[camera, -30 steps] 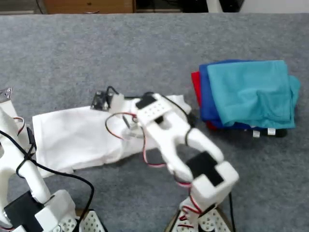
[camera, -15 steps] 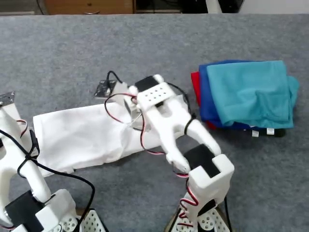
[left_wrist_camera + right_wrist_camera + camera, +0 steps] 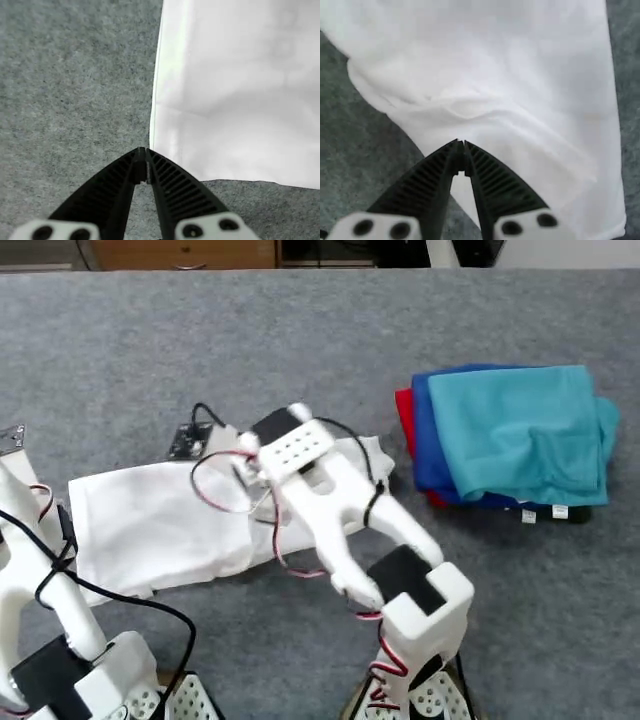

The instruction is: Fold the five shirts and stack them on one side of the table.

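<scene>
A white shirt (image 3: 160, 520) lies flat and lengthwise across the grey table (image 3: 300, 350), left of centre. My right gripper (image 3: 186, 443) hangs over the shirt. In the right wrist view that gripper (image 3: 460, 146) is shut, its tips in front of creased white cloth (image 3: 520, 90); I cannot tell whether it pinches any. My left gripper (image 3: 10, 436) is at the far left, just off the shirt's left end. It is shut (image 3: 142, 152), pointing at the hem (image 3: 156, 100), where cloth meets table. At the right stands a stack of folded shirts (image 3: 520, 430): teal on top, blue, red and dark below.
The right arm's red and black cables (image 3: 225, 490) loop over the middle of the white shirt. A wooden cabinet (image 3: 180, 252) stands beyond the table's far edge. Bare grey table lies behind the shirt and in front of the stack.
The right arm has swung to the left over the white shirt, its gripper first going farther back, then coming left and nearer. The shirt, the stack and the left arm have hardly moved.
</scene>
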Available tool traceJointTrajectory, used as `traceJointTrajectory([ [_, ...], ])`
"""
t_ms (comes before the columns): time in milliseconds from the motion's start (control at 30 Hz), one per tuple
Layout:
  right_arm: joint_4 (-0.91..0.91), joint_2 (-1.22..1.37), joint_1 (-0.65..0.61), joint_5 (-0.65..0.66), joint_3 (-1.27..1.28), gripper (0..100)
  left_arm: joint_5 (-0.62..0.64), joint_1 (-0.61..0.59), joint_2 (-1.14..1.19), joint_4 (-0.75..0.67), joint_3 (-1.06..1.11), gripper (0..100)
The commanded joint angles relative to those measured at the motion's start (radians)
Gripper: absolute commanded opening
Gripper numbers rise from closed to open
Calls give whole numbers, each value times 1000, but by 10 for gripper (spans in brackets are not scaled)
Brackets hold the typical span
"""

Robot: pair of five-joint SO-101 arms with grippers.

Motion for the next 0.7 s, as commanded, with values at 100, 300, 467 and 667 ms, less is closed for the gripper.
traceJointTrajectory([
  [100, -157, 162, -2, -57, -53, 2, -6, -11, -28, -2, -35, 19],
  [300, -26, 199, 18, -57, -159, 2, -6, -9, -28, -2, -35, 19],
  [467, 23, 87, 35, -51, -292, 2, -6, -5, -27, -2, -46, 19],
  [667, 28, -77, 91, -57, -410, 2, -6, 0, 1, 106, -175, 52],
])
